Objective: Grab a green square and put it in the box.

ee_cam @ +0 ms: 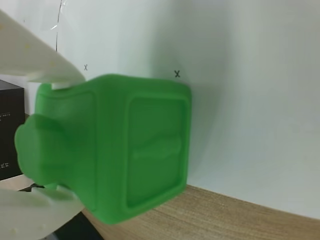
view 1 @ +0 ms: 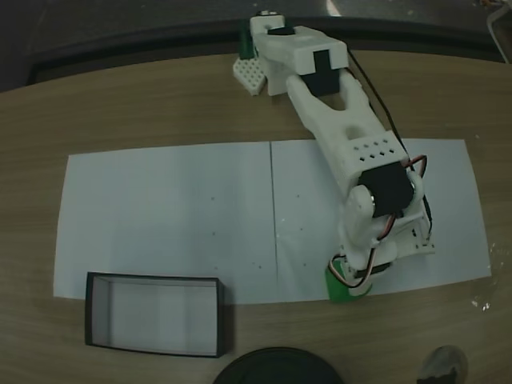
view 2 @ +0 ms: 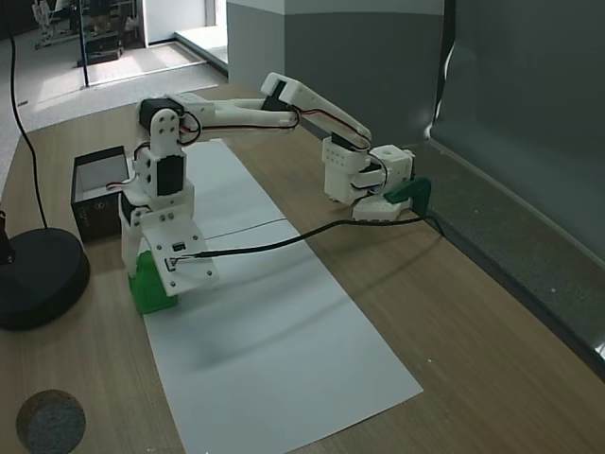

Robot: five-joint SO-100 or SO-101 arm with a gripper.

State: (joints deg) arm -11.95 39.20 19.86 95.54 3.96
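The green square (view 1: 342, 290) sits at the near edge of the white paper, under the wrist of the arm. My gripper (view 1: 340, 278) is shut on it. In the wrist view the green square (ee_cam: 125, 150) looms large, and my gripper (ee_cam: 70, 137) holds it with one white finger (ee_cam: 45, 65) above and one below. In a fixed view from the side, the green square (view 2: 151, 288) rests at or just above the table inside my gripper (view 2: 149, 279). The box (view 1: 152, 279), black-walled with a pale floor, stands left of it; the box (view 2: 99, 157) is behind the arm here.
White paper (view 1: 176, 216) covers the middle of the wooden table. A round black disc (view 1: 276, 368) lies at the near edge, with a small grey round spot (view 1: 442, 364) to its right. The arm and a black cable (view 2: 284, 241) cross the paper.
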